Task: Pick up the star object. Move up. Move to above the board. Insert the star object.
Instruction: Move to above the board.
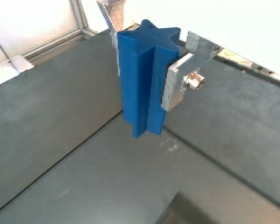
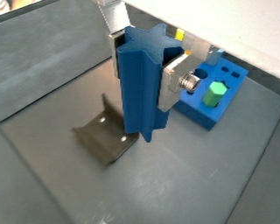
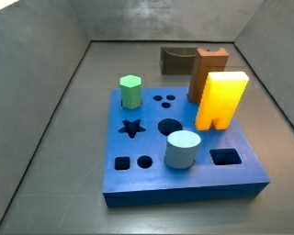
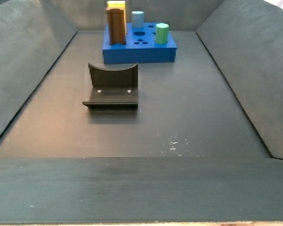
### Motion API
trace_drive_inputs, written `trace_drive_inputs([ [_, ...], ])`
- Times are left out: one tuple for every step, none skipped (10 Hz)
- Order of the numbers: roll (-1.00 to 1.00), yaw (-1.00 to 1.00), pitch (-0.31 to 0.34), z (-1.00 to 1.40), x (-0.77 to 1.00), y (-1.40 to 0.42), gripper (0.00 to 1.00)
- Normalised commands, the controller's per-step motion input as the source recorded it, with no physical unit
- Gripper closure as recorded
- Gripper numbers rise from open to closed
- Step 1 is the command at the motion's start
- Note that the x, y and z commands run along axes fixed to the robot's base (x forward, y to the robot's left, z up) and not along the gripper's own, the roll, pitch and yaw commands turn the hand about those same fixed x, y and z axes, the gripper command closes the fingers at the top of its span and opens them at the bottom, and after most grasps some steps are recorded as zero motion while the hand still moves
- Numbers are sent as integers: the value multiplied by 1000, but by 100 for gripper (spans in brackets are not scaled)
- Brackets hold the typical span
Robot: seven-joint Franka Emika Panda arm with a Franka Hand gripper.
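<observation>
My gripper (image 1: 145, 68) is shut on the star object (image 1: 143, 80), a tall blue prism with ridged star-section sides, held upright between the silver fingers (image 1: 175, 83). Both wrist views show it, and in one the star object (image 2: 140, 83) hangs over the grey floor beside the fixture (image 2: 108, 136), with the board (image 2: 210, 103) beyond it. The board (image 3: 175, 179) is a thick blue slab with a star hole (image 3: 132, 128) in its top. It stands at the far end in a side view (image 4: 141, 51). Neither gripper nor star object shows in the side views.
On the board stand a green hexagonal peg (image 3: 131, 89), a yellow block (image 3: 220, 99), a pale cylinder (image 3: 183, 149) and a brown piece (image 3: 211, 62). The fixture (image 4: 112, 86) stands on the floor in front of the board. Grey walls (image 4: 26, 79) enclose the floor.
</observation>
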Motion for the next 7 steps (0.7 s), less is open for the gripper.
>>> trace_drive_inputs([
  [76,-4,-24,0,0,-1000,100],
  [51,-2,-25,-1,-5,-1000,100],
  [33,5,-29,-1,-6,-1000,100],
  [8,3,-28,-1,-10,-1000,100],
  [1,7,-26,0,-12,-1000,100],
  [-4,8,-22,-1,-13,-1000,100],
  [-9,9,-19,0,-11,-1000,100],
])
